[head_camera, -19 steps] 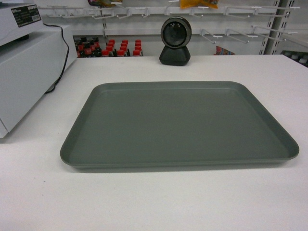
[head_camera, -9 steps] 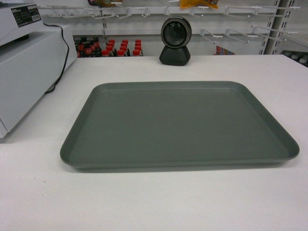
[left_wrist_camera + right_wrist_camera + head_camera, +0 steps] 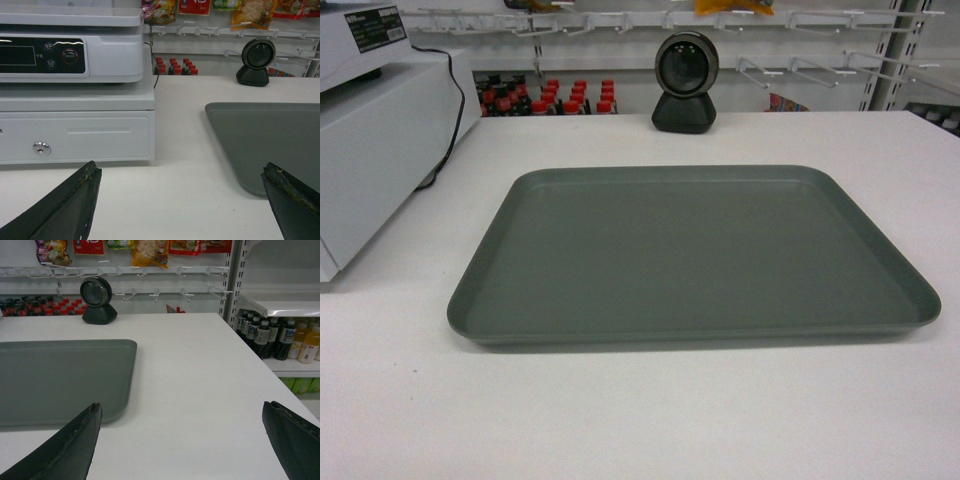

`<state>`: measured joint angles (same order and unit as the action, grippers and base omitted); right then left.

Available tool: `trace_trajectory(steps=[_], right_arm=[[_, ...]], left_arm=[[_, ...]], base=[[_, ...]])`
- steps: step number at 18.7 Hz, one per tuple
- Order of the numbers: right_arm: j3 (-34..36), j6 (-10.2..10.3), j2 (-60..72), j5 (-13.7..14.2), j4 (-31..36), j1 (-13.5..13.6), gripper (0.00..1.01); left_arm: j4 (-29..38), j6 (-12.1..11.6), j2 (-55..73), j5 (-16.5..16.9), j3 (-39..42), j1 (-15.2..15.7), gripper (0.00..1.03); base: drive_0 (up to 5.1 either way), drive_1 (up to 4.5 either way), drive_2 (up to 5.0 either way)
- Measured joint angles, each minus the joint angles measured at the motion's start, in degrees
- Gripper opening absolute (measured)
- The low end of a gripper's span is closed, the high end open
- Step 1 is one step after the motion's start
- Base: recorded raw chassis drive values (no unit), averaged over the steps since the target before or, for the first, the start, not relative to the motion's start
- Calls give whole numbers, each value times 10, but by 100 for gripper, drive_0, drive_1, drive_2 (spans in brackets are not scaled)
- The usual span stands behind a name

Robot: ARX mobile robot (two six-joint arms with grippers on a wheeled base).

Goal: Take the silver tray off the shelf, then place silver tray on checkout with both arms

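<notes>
The dark grey-green tray (image 3: pixel 690 255) lies flat on the white checkout (image 3: pixel 640 420), empty, and neither gripper touches it. In the left wrist view the tray's near left corner (image 3: pixel 265 140) sits ahead and to the right of my open left gripper (image 3: pixel 180 172), whose fingers are spread wide over bare tabletop. My right gripper (image 3: pixel 180 412) is open too, with the tray's near right corner (image 3: pixel 65 380) ahead on its left. Neither arm shows in the head view. The shelf the tray came from is out of view.
A white cash register (image 3: pixel 75 85) stands on the checkout's left side, its black cable (image 3: pixel 450 120) trailing back. A black round scanner (image 3: pixel 685 85) sits behind the tray. Bottles (image 3: pixel 270 337) fill a rack past the checkout's right edge. Hook rails (image 3: pixel 620 20) line the back wall.
The head view has shifted slightly, so the tray and scanner sit a few pixels higher. The tray lies where it was on the checkout.
</notes>
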<state>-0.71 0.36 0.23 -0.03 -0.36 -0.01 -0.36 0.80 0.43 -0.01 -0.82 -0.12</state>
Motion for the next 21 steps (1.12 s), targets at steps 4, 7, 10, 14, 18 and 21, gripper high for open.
trace_trajectory(steps=[4, 7, 10, 14, 18, 21], right_arm=[[0, 0, 0, 0, 0, 0, 98], [0, 0, 0, 0, 0, 0, 98], [0, 0, 0, 0, 0, 0, 98], [0, 0, 0, 0, 2, 0, 98], [0, 0, 0, 0, 2, 0, 98], [0, 0, -1, 0, 2, 0, 98]], left_arm=[[1, 0, 0, 0, 0, 0, 98], [0, 0, 0, 0, 0, 0, 98], [1, 0, 0, 0, 0, 0, 98], [2, 0, 0, 0, 0, 0, 98], [2, 0, 0, 0, 0, 0, 98], [2, 0, 0, 0, 0, 0, 98]], base=[[0, -209, 209], [0, -418, 418], [0, -418, 418], [0, -418, 418], [0, -418, 418], [0, -418, 418]])
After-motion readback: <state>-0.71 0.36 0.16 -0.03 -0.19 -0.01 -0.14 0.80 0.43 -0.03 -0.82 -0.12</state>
